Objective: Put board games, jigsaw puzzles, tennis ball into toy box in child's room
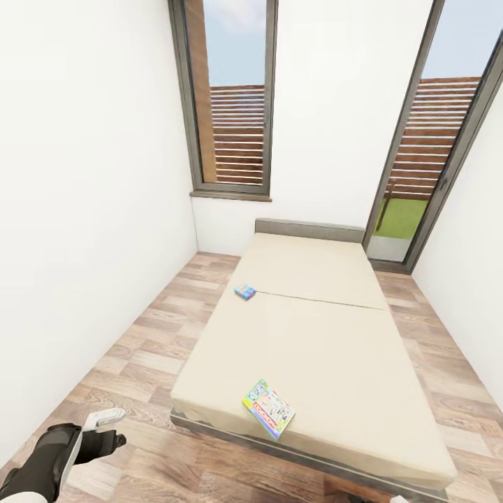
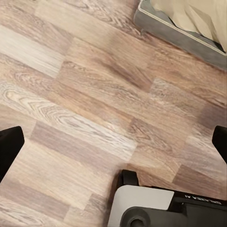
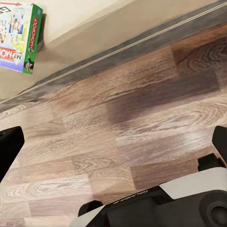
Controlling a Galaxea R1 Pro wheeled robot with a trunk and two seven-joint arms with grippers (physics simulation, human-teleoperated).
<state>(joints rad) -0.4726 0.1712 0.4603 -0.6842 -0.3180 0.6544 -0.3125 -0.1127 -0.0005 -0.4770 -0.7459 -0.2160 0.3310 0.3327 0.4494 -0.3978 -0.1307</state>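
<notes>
Two board games lie on the bed (image 1: 328,349). A small blue box (image 1: 244,291) sits near its left edge, halfway up. A pale green multicoloured box (image 1: 269,408) rests by the near edge, and it appears again in the right wrist view (image 3: 19,35) on the mattress edge. My left gripper (image 1: 105,429) hangs low over the floor to the left of the bed's foot. Its fingers are spread wide with nothing between them (image 2: 113,144). My right gripper (image 3: 113,142) is also open and empty above the floor beside the bed frame. The table, toy box, jigsaw puzzles and tennis ball are out of view.
A white wall (image 1: 84,209) runs close along the left, leaving a strip of wood floor (image 1: 140,349) between it and the bed. A tall window (image 1: 234,98) and a glass door (image 1: 433,161) stand in the far wall. The bed's dark frame corner (image 2: 189,40) lies near my left gripper.
</notes>
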